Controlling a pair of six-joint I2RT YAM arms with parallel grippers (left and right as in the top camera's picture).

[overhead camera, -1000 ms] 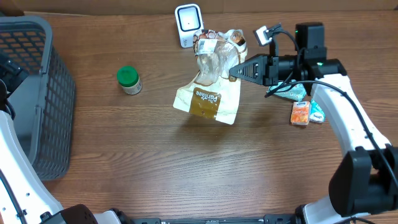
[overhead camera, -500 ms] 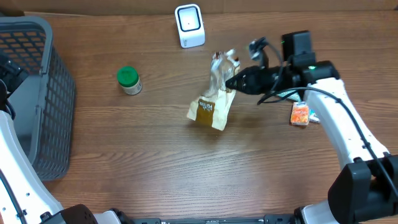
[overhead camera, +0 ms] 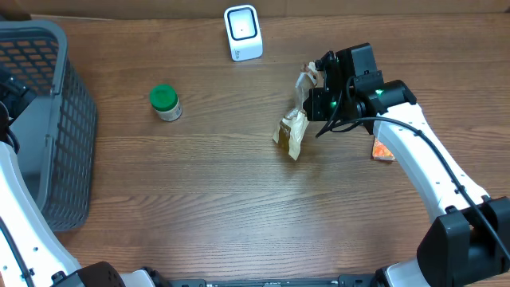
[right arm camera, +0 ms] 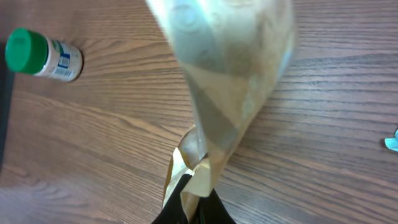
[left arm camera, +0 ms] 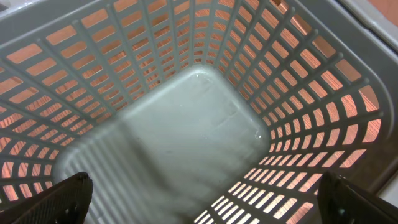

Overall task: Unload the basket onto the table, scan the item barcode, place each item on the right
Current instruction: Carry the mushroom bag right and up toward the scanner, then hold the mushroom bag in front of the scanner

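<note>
1. Grips snack bag (overhead camera: 291,131) at mid-table in closed right gripper (overhead camera: 309,97); open wood (overhead camera: 199,207) around.
2. Spreads left gripper (left arm camera: 211,202) wide, empty, over basket (left arm camera: 298,81) at left edge.
3. Scanner (overhead camera: 243,32) at far edge; green-capped bottle (overhead camera: 165,102) well apart.

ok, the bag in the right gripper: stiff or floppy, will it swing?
Likely floppy: the bag hangs crumpled and narrow from the right gripper, pinched at one spot. Probably light, since a single fingertip pinch seems to carry it. Its film looks glossy and creased, so it may swing or twist rather than hold a flat face.
</note>
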